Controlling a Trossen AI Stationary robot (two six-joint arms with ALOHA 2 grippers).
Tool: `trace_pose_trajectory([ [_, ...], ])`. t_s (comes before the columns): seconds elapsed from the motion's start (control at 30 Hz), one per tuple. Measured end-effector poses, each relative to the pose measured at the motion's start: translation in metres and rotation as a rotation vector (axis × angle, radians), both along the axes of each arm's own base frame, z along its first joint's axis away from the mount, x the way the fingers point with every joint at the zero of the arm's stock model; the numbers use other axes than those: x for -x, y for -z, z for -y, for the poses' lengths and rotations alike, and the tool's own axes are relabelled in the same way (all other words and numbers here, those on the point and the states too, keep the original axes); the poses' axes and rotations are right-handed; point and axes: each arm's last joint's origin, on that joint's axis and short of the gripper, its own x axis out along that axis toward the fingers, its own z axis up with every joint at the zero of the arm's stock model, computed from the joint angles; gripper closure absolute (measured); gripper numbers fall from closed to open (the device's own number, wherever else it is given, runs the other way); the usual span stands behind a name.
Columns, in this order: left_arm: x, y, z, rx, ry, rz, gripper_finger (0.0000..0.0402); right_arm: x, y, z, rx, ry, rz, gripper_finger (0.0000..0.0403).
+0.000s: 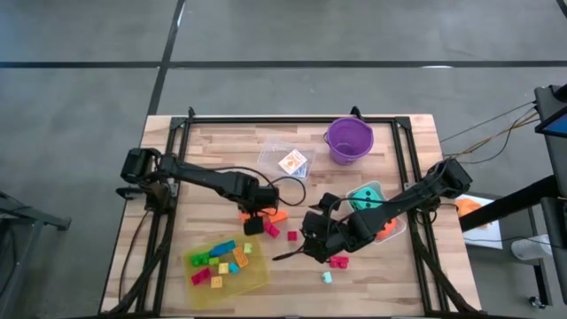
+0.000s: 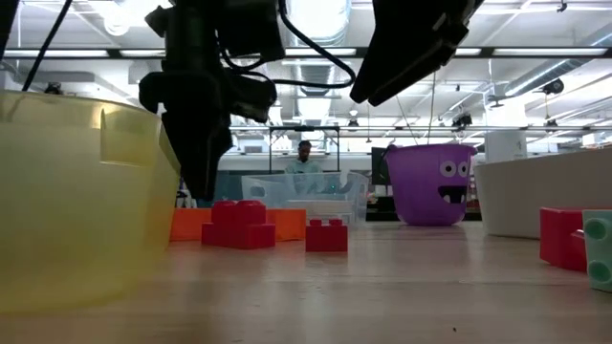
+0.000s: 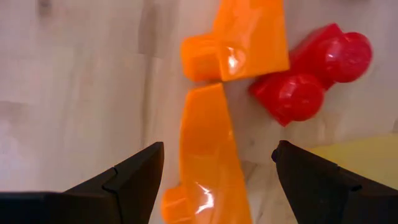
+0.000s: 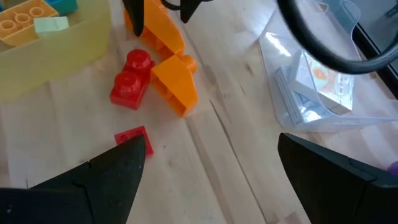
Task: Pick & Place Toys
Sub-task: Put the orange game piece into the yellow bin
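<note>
Left wrist view shows your left gripper (image 3: pixel 214 171) open, straddling an orange wedge (image 3: pixel 208 158) at lower centre; a second wedge (image 3: pixel 245 37) touches it and may drag along. Right gripper (image 4: pixel 208 165) waits open.

A wooden table (image 1: pixel 221 151) stands on grey floor (image 1: pixel 89 53), with bright ceiling strip lights (image 2: pixel 535 65) beyond.

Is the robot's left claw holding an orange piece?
No, the left gripper hangs open with an orange wedge lying loose on the table between its fingers.
</note>
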Motion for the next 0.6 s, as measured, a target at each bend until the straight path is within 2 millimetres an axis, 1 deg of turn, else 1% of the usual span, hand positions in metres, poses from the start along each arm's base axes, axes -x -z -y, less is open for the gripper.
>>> trace_pose_trajectory([
  [0.23,-0.001,0.000,0.000,0.033,0.011,0.005,0.0101,0.000,0.000,0.000,0.005,-0.006,-0.005,0.0042],
  [0.6,-0.009,0.012,-0.004,0.013,-0.026,-0.009,0.0101,0.000,0.000,0.000,0.004,-0.007,-0.004,0.0042],
])
